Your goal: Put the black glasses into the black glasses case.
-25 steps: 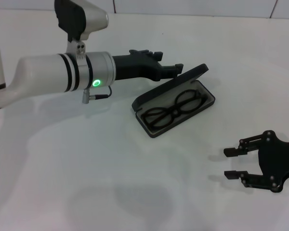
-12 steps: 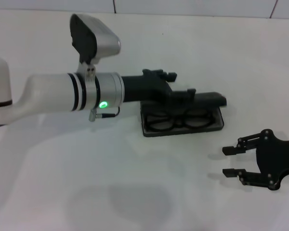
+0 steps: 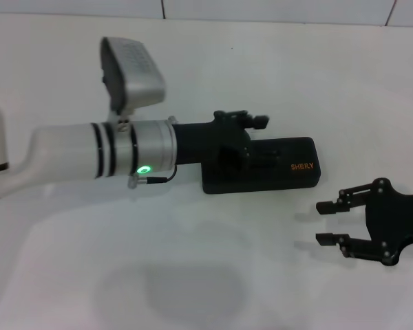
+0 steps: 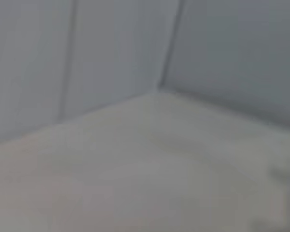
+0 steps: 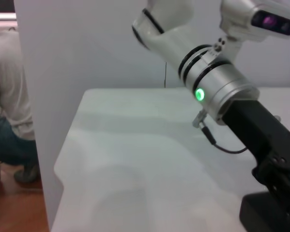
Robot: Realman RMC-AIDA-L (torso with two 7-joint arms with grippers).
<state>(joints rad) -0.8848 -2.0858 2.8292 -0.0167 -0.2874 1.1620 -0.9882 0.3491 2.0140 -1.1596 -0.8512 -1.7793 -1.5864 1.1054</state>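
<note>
Left fingers (image 3: 258,157) apparently pressing shut black glasses case (image 3: 289,168).

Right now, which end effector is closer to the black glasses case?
The left. The left end effector rests on top of the closed black glasses case, pressing its lid. The right end effector hovers open off the case's right end, nearer the robot, not touching it.
</note>
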